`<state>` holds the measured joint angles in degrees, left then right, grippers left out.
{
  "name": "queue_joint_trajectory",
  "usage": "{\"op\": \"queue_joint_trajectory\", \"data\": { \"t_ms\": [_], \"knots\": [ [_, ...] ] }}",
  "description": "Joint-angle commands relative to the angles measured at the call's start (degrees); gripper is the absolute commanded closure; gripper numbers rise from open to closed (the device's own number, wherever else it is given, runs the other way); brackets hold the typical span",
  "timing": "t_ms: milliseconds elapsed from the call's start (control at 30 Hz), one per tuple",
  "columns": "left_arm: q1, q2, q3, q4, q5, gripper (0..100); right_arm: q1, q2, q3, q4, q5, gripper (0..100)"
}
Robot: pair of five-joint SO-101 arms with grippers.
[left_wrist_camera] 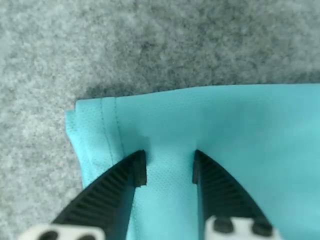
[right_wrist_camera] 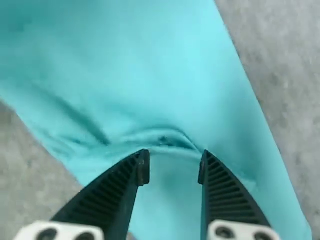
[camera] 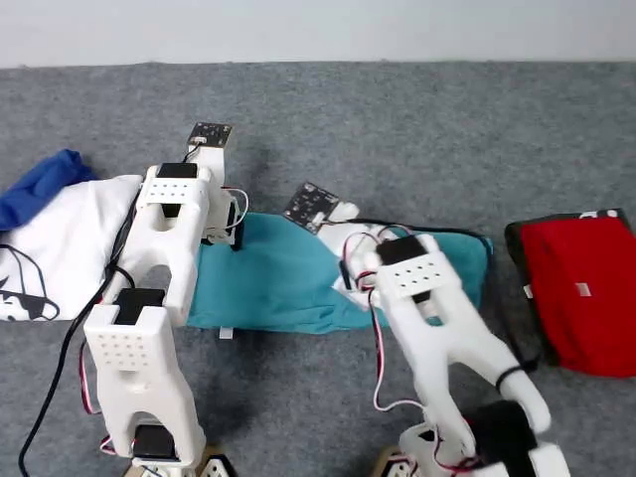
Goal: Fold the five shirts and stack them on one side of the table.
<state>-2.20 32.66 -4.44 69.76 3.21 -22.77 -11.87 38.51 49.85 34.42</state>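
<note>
Currently left gripper (left_wrist_camera: 170, 167) is spread, tips on the teal shirt (camera: 278, 278) by its hemmed corner. Right gripper (right_wrist_camera: 174, 167) is spread at a wrinkle. Shirt lies between white shirt (camera: 60, 238) and red shirt (camera: 581, 288).

I see both arms in white plastic, the left arm (camera: 149, 328) at lower left and the right arm (camera: 437, 328) at lower right, each with a grid of holes on one shell, black servos, and red, white and black wires. A dark circuit board (camera: 211, 132) sits at each wrist. The left pincer (left_wrist_camera: 170, 167) and right pincer (right_wrist_camera: 172, 167) are black and ribbed, on white mounts with dark screws.
</note>
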Motion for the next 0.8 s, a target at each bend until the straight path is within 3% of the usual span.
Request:
{"op": "queue_joint_trajectory", "data": {
  "t_ms": [0,267,400,600,767],
  "knots": [
    [0.18,0.26,-1.01,-0.26,0.26,84,-2.24,2.86,-0.88,-6.02,-1.93,83.0],
    [0.18,0.26,-1.01,-0.26,0.26,84,-2.95,16.13,-0.97,-12.97,-2.02,83.0],
    [0.18,0.26,-1.01,-0.26,0.26,84,-2.95,15.87,-1.76,-12.44,-1.93,83.0],
    [0.18,0.26,-1.01,-0.26,0.26,84,-2.59,3.56,-10.11,0.92,-2.2,83.0],
    [0.18,0.26,-1.01,-0.26,0.26,84,5.67,-4.18,-14.51,9.45,-2.29,83.0]
  ]
}}
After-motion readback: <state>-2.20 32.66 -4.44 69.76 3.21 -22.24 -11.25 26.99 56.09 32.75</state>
